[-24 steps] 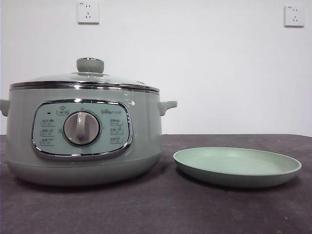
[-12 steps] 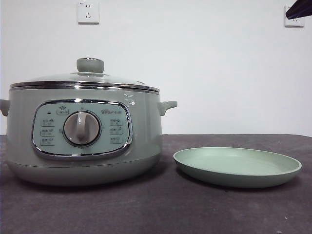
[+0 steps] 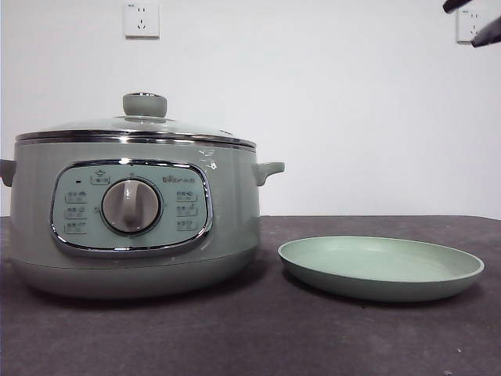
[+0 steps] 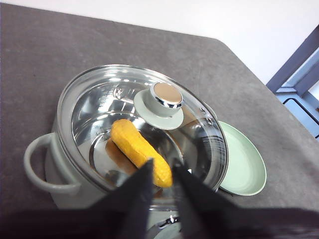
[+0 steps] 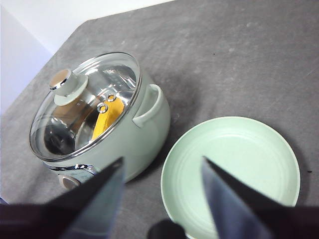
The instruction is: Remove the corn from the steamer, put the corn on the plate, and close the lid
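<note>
Sage-green steamer point(image 3: 133, 227), pale green plate point(image 3: 381, 270), yellow-orange corn point(image 4: 140, 152), dark grey table point(image 3: 250, 337).

Steamer point(image 3: 133, 227): smooth sage-green body, looks plastic, soft sheen; polished chrome frame round panel; grey knob satin.
Steamer interior, seen through lid: bright mirror-like metal.
Lid point(image 4: 142, 124): clear glass, glossy, strong reflections; chrome rim; green knob with shiny metal cap.
Corn point(image 4: 141, 152): yellow-orange, smooth, slightly glossy, looks plastic.
Plate point(image 5: 232, 174): pale green, matt to satin, faint concentric rings, looks plastic.
Table point(image 3: 250, 337): dark grey cover, matt, rough speckled cloth-like texture.
Wall point(image 3: 344, 102): white, matt.
</note>
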Controlling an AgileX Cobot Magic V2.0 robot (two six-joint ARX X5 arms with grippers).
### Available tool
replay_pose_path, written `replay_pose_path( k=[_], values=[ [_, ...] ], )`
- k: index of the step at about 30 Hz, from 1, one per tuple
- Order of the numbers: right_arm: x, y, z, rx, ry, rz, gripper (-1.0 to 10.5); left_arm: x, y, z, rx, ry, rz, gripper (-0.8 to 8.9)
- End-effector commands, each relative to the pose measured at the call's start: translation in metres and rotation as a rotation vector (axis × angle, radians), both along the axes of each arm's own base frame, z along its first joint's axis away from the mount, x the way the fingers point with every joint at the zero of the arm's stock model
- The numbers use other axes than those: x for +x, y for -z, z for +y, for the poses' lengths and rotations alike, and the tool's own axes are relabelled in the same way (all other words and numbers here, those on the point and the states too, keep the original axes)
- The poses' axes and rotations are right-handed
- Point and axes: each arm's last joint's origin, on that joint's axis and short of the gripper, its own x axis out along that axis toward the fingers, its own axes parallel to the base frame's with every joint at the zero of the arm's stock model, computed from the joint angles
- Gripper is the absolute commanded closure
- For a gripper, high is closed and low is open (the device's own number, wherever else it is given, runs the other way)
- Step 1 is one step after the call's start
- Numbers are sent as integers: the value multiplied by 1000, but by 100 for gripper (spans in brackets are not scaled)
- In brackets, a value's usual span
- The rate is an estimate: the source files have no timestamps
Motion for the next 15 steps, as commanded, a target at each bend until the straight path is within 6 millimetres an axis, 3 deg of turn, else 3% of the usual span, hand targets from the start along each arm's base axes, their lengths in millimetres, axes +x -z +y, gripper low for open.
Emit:
replay_pose_path(
  k=[1, 8, 15],
  values=[
    [0, 0, 0, -11, -5, -7, 497, 8, -4, -1, 12, 23, 4, 388],
    [-2, 2, 0, -13, -6, 30, 501, 44, -17, -11, 28, 80, 36, 401],
    [-3, 4, 0, -15, -6, 53, 502, 87, -26, -38, 154, 104, 72, 412]
  ],
)
